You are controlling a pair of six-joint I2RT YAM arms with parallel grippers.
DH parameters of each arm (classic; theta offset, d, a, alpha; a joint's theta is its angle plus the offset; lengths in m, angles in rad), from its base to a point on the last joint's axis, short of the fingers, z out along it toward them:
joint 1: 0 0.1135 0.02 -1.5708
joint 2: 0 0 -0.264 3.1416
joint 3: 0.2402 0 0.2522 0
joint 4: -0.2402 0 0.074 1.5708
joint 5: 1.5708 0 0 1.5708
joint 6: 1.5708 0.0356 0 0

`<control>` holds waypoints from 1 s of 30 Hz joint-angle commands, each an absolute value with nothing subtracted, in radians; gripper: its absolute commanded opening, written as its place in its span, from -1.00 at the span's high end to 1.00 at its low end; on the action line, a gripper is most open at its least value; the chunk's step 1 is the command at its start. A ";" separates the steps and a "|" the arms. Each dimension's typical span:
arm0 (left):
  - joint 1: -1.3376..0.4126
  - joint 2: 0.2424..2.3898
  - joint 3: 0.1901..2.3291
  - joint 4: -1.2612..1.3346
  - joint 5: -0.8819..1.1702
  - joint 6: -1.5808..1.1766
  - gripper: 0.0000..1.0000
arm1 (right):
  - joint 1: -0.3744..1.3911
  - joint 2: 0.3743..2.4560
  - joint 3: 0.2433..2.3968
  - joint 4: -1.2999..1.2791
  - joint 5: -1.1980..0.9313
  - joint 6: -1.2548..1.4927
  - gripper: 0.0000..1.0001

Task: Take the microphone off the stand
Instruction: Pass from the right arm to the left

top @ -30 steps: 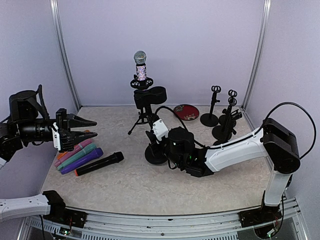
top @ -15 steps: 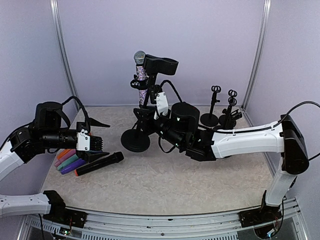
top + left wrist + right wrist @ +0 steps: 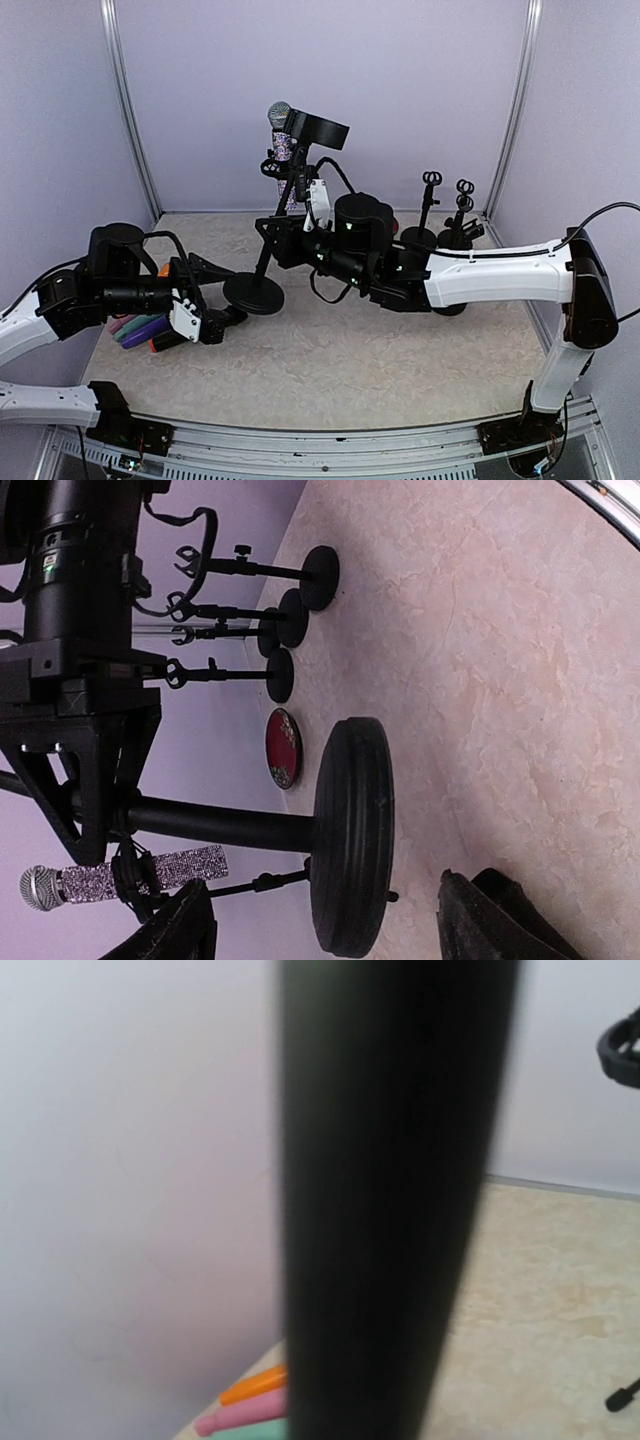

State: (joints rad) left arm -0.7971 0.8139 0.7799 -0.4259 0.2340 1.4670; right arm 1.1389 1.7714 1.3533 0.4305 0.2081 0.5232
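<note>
Low on the left, the left fingers (image 3: 212, 268) are spread wide apart and hold nothing, one above and one below the left rim of a round base. Beneath that arm a bundle of handheld microphones (image 3: 140, 328) in pink, teal and purple lies on the beige marbled counter (image 3: 350, 360), and the right wrist view also catches an orange one (image 3: 255, 1383).

Just right of them is the black microphone stand with a thick round base (image 3: 252, 294). Its pole leans up to the right and ends in a black cylindrical piece (image 3: 318, 128). The base is lifted off the counter.

The glittery microphone with a silver mesh head (image 3: 281, 135) sits upright in the ring mount of a separate tripod stand (image 3: 262, 882) at the back, just beside that leaning pole and untouched by either arm.

The right fingers (image 3: 92, 780) are clamped on the pole above the base. The blurred pole fills the middle of the right wrist view.

Farther right, a small red dish (image 3: 283, 748) lies near the back wall, and four short black clip stands (image 3: 430, 210) stand close together.
</note>
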 commanded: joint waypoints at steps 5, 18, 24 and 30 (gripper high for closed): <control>-0.839 0.824 0.724 -0.386 0.133 1.591 -0.33 | 1.147 1.722 1.415 0.473 0.170 0.577 1.00; -0.865 0.861 0.689 -0.229 0.026 1.596 0.69 | 1.147 1.704 1.419 0.464 0.097 0.623 1.00; -0.865 0.853 0.725 -0.198 0.059 1.521 1.00 | 1.130 1.684 1.419 0.498 -0.039 0.614 1.00; -0.859 0.794 0.729 -0.168 0.131 1.441 1.00 | 1.081 1.674 1.414 0.643 -0.406 0.619 1.00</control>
State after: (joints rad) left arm -0.8608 0.8360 0.7002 -0.2295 0.0608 1.4982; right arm 1.0931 1.7428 1.3758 0.4297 -0.0555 0.5926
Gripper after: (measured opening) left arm 0.131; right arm 0.216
